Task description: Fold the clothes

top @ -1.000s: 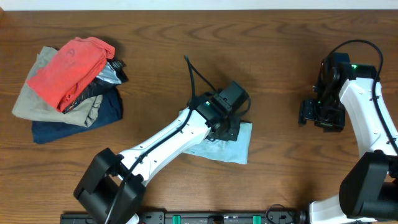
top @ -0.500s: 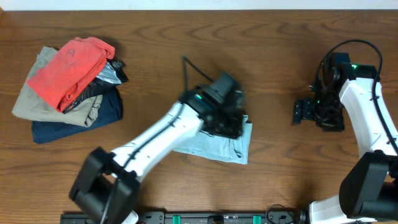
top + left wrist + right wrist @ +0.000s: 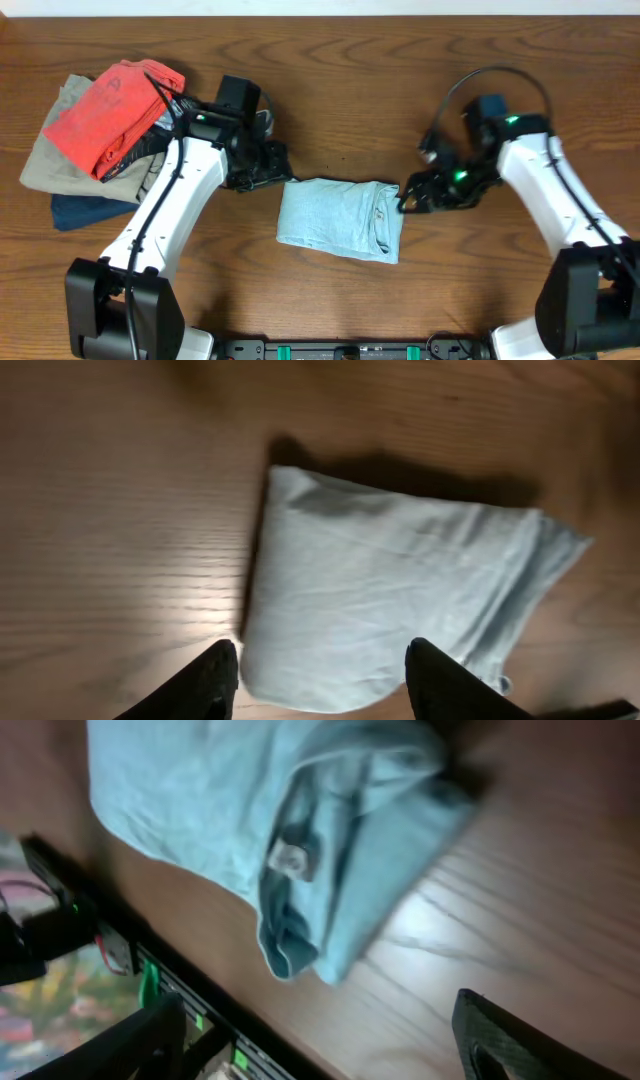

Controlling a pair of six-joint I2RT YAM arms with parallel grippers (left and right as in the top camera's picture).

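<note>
surface: brown wood-grain table (image 3: 450,290); far edge: pale strip (image 3: 300,6)

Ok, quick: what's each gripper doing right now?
Left gripper: open, empty, near the pale light-blue folded jersey garment.
Right gripper: open, empty, at the garment's other end.

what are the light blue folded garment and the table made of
The light-blue garment looks like thin soft knit jersey, perhaps cotton: matte, finely wrinkled, limp edges. The table looks like wood or wood-look laminate: brown grain lines, slight sheen; which, I cannot tell.
</note>
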